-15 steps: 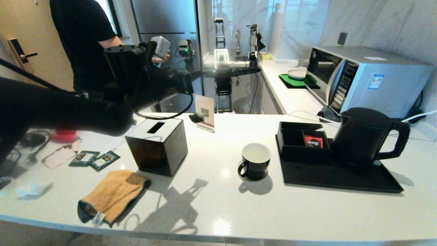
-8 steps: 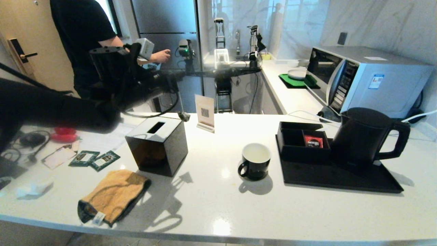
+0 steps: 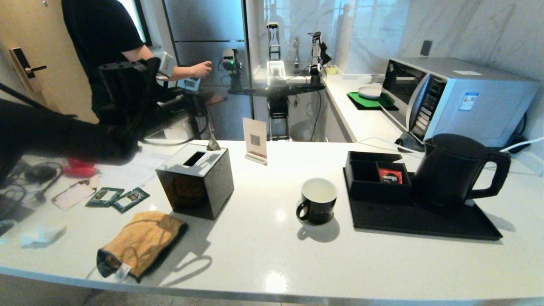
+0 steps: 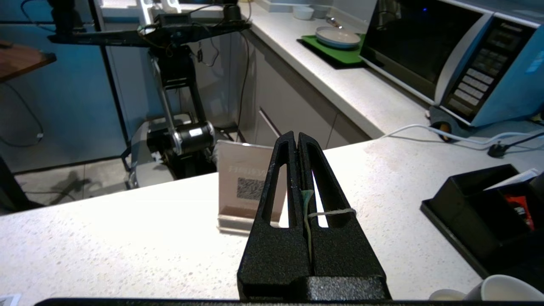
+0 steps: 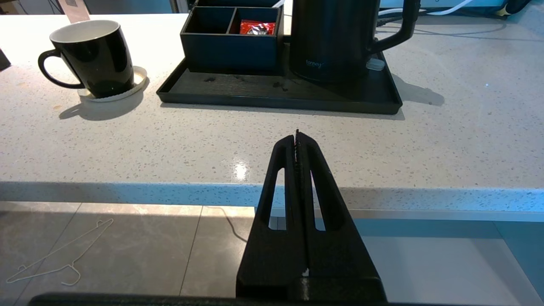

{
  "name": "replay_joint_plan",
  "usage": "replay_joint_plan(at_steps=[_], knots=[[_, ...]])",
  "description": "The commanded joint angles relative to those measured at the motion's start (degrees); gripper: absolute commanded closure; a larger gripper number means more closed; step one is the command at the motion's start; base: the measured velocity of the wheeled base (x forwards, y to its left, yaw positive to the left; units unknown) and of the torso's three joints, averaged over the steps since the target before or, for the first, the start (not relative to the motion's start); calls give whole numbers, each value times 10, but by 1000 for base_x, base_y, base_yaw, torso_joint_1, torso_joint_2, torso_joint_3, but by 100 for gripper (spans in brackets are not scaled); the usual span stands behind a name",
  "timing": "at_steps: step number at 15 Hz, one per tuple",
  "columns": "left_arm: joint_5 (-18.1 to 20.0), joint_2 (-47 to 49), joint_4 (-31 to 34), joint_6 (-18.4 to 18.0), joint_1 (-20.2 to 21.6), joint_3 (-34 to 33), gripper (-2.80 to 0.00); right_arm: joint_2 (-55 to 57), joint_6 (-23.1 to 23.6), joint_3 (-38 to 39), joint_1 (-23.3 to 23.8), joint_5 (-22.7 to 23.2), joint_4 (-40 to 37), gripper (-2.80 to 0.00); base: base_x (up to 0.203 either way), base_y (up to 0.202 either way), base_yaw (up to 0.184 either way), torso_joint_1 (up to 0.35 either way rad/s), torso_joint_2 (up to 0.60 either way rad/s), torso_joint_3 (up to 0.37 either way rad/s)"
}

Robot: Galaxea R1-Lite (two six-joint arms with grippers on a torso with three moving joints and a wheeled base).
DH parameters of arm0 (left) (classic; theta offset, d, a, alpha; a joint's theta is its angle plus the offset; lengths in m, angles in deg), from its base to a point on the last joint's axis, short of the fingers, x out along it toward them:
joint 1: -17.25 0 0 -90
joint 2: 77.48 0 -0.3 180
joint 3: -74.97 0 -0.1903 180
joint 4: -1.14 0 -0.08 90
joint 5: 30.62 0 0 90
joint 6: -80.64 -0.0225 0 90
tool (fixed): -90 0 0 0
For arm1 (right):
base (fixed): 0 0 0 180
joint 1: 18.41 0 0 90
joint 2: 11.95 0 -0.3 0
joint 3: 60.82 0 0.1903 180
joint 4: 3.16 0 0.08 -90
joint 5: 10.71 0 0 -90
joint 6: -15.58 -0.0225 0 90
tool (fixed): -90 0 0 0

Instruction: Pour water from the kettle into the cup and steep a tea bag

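- Speckled white stone forms the tabletop (image 3: 263, 255), with a wide bare stretch along its front edge in the lower middle of the head view; the rim curves away at lower left.
- The cup (image 3: 317, 200), glossy black with a white inside and a loop handle, stands at centre frame, apart from the tray (image 3: 420, 221) to its right. The right wrist view shows a pale coaster (image 5: 136, 80) under it, which the head view does not make out.
- The kettle (image 3: 450, 172), matte black and tapered with a flat lid, sits on the tray at right, its big loop handle turned toward the right edge. Just beside it a black divided box (image 3: 374, 176) holds a red packet (image 3: 390, 175).
- The left gripper (image 4: 297, 140) is raised at upper left in the head view, above the far edge of the tabletop. Its jaws are closed on a thin string and a sliver of green, seen only in the left wrist view.
- The tea bag (image 3: 212, 144), a small dark sachet, hangs below that gripper, just over the far corner of the black tissue box (image 3: 195, 180).
- A card stand (image 3: 255, 140) lies beyond the box, near the back edge.
- The right gripper (image 5: 297, 136) hangs off the tabletop's front edge over the tiled floor, jaws pressed together and empty; the head view does not show it.
- An orange cloth (image 3: 140, 242) and two dark green packets (image 3: 117, 199) lie at lower left.
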Motion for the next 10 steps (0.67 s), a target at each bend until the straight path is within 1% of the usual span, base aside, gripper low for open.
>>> replay_joint_plan(at_steps=[1,4,7,10], knots=[[1,4,1,1,9,0,0,1,0,0,0,0,0,0,0,0,0,0,0,0],[0,5,12,1,21,-1,0,1,0,0,0,0,0,0,0,0,0,0,0,0],[-1,6,13,1,22,-1,0,1,0,0,0,0,0,0,0,0,0,0,0,0],[-11,5,13,1,23,-7,0,1,0,0,0,0,0,0,0,0,0,0,0,0]])
